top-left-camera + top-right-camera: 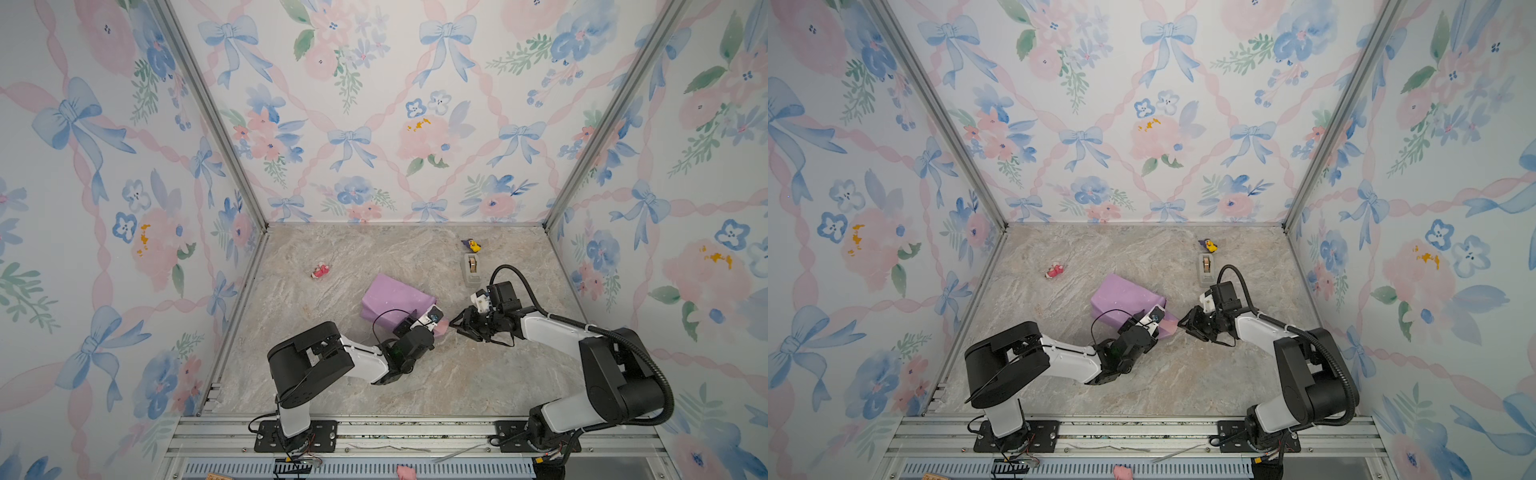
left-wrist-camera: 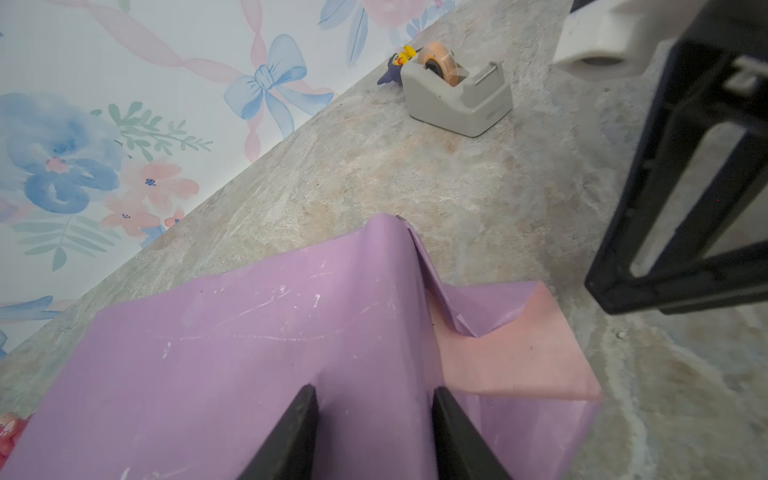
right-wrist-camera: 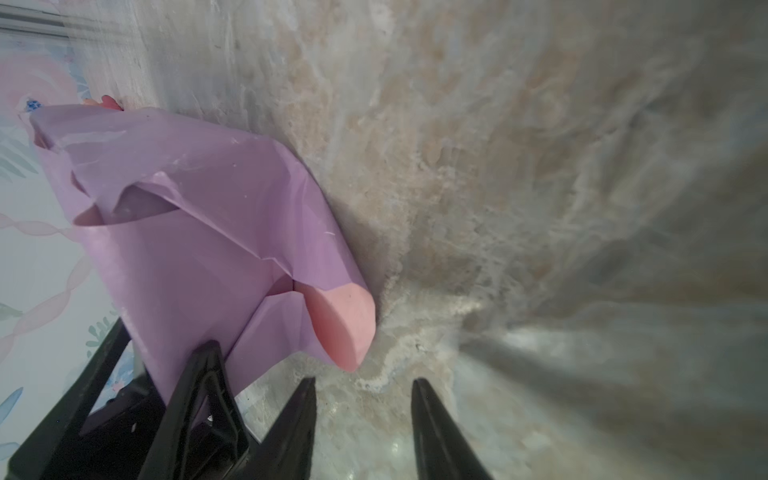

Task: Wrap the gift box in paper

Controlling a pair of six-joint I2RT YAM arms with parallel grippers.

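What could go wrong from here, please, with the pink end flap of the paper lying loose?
1. The pink end flap lies unfolded, with no tape showing; it may spring wider when the left gripper, fingers apart on the paper, lifts.
2. The right gripper, open, hangs close to the left one; reaching for the flap could knock them together.
3. The paper's other end gapes; a tug might tear it.
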